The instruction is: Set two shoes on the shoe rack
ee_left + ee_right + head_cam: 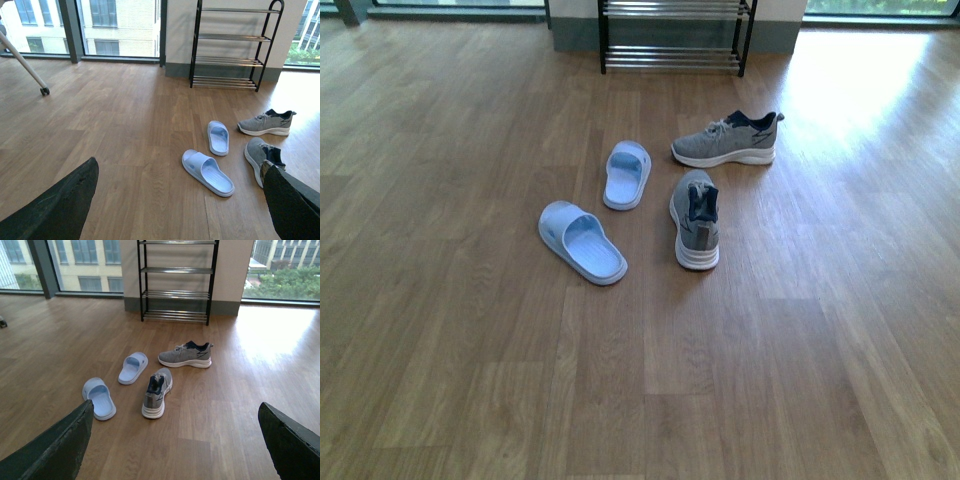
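Note:
Two grey sneakers lie on the wooden floor. One sneaker (pixel 697 219) (pixel 157 393) (pixel 262 158) points away, heel toward me. The other sneaker (pixel 728 140) (pixel 186 355) (pixel 265 123) lies sideways behind it, toe to the left. The black shoe rack (pixel 675 36) (pixel 230 47) (pixel 176 281) with chrome bars stands against the far wall, nothing on its tiers. My left gripper (pixel 182 205) and my right gripper (pixel 175 445) are both open and hold nothing, well short of the shoes. Neither arm shows in the front view.
Two pale blue slides lie left of the sneakers: one slide (pixel 581 241) nearer, the other slide (pixel 627 173) farther back. A white pole with a caster wheel (pixel 44 91) stands at the far left. Windows and a grey wall base run behind the rack.

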Robot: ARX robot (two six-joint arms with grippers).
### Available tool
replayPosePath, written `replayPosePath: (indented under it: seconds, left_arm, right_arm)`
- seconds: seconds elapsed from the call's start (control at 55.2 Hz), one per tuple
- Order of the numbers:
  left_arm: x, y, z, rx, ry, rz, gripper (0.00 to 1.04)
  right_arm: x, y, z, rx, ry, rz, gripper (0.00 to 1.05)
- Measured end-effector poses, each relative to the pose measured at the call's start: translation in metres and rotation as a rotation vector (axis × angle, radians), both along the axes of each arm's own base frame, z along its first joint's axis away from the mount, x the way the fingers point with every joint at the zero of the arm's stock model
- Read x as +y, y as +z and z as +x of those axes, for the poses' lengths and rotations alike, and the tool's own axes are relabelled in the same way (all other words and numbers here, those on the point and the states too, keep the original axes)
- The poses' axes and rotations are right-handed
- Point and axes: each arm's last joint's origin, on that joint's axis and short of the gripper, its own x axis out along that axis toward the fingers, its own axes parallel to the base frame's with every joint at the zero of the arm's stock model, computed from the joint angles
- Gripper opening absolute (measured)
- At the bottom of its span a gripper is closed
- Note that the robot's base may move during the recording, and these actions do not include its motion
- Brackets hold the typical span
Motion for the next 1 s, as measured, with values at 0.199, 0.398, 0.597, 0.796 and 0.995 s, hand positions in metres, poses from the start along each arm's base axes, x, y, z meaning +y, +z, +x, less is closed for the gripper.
replayPosePath:
  seconds: [0.199,0.398,0.597,0.796,0.995]
  left_arm:
    - [0.0000,0.0000,0.0000,0.000,0.000,0.000,0.95]
    - [0.0000,0.0000,0.0000,0.000,0.000,0.000,0.95]
    - [0.0000,0.0000,0.0000,0.000,0.000,0.000,0.95]
    - [0.0000,0.0000,0.0000,0.000,0.000,0.000,0.95]
    - [0.0000,0.0000,0.0000,0.000,0.000,0.000,0.95]
  right_arm:
    - [0.0000,0.0000,0.0000,0.000,0.000,0.000,0.95]
    - [0.0000,0.0000,0.0000,0.000,0.000,0.000,0.95]
    - [0.0000,0.0000,0.0000,0.000,0.000,0.000,0.95]
    - [0.0000,0.0000,0.0000,0.000,0.000,0.000,0.95]
    - [0.0000,0.0000,0.0000,0.000,0.000,0.000,0.95]
